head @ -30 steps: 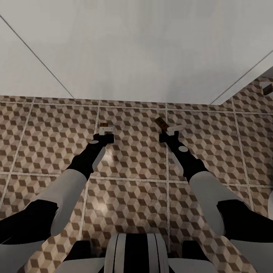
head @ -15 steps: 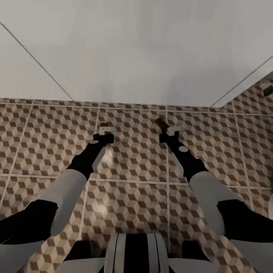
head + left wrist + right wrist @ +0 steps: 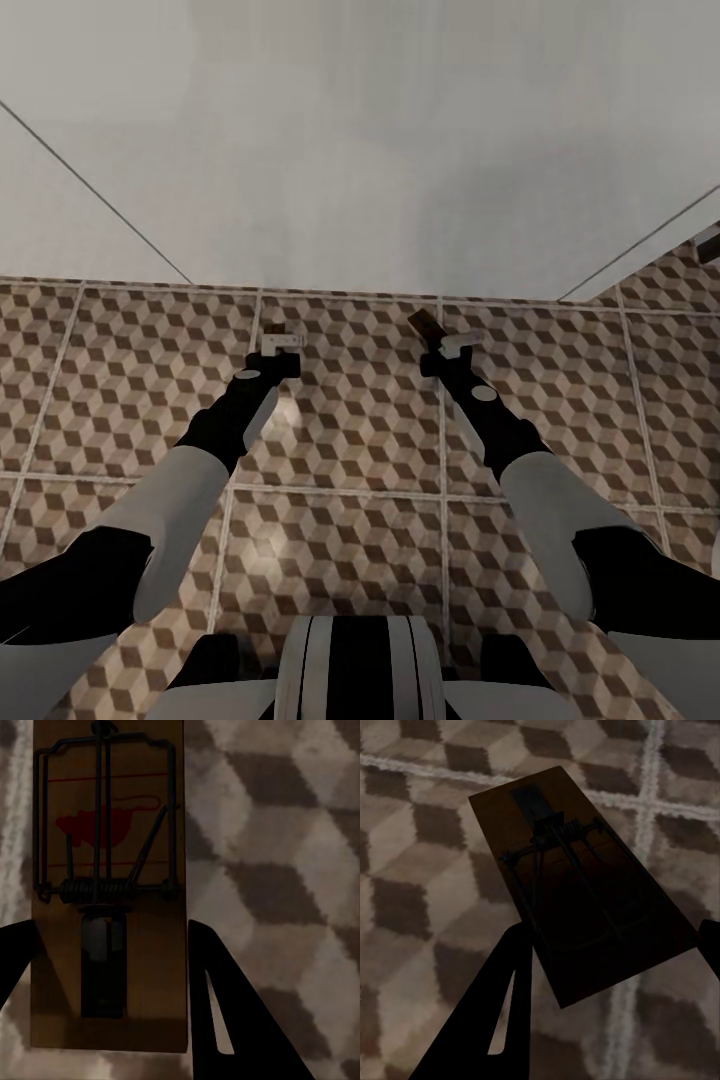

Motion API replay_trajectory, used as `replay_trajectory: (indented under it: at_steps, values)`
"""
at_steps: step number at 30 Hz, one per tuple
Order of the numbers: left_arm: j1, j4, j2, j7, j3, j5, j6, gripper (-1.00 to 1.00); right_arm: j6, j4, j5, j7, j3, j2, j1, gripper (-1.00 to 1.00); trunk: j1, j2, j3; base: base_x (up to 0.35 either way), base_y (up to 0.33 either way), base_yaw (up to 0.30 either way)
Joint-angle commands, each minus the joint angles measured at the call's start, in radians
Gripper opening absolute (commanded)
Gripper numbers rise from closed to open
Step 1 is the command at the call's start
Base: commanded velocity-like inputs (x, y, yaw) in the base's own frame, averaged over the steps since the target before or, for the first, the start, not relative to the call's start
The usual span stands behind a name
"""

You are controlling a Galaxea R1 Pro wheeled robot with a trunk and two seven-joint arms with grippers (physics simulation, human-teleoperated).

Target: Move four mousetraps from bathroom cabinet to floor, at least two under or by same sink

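Brown wood fills both wrist views: I have one mousetrap in each gripper. My left gripper [image 3: 281, 342] is clamped on the left mousetrap [image 3: 109, 881], its dark fingers [image 3: 225, 1012] pressing the board's long edges near the spring end; in the head view that trap [image 3: 272, 328] sits left of centre, just below the white panel [image 3: 360, 140]. My right gripper [image 3: 447, 347] grips the right mousetrap [image 3: 577, 881] by one end, tilted, so most of the board sticks out past the fingers; the head view has it [image 3: 424, 322] slightly right of centre. Both hang above the bathroom floor [image 3: 350, 420], not on it.

My worry is the right trap: held by so little, it could pivot or slip, drop and skid. If I let go from this height, either board could bounce or flip. I also cannot tell whether that white panel belongs to the sink vanity; releasing here could leave them too far from it.
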Motion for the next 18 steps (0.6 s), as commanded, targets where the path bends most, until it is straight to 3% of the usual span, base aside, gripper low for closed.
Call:
replay_trajectory:
  at_steps: [1, 10, 18]
  values:
    - [0.000, -0.002, 0.001, 0.008, -0.006, 0.007, 0.005, -1.00, -0.003, 0.001, 0.005, 0.005, -0.002, 0.000, 0.000, -1.00, 0.000, 0.000, 0.000, 0.005, 0.000, 0.000]
    - [0.000, -0.002, 0.002, 0.008, -0.005, 0.007, 0.005, -1.00, -0.003, 0.001, 0.005, 0.005, -0.002, 0.001, 0.000, -1.00, 0.000, 0.000, 0.000, 0.007, 0.000, 0.000]
    - [0.000, -0.001, 0.002, 0.008, -0.006, 0.007, 0.005, -1.00, -0.003, 0.002, 0.005, 0.005, -0.002, 0.001, 0.000, -1.00, 0.000, 0.000, 0.000, 0.117, 0.000, 0.000]
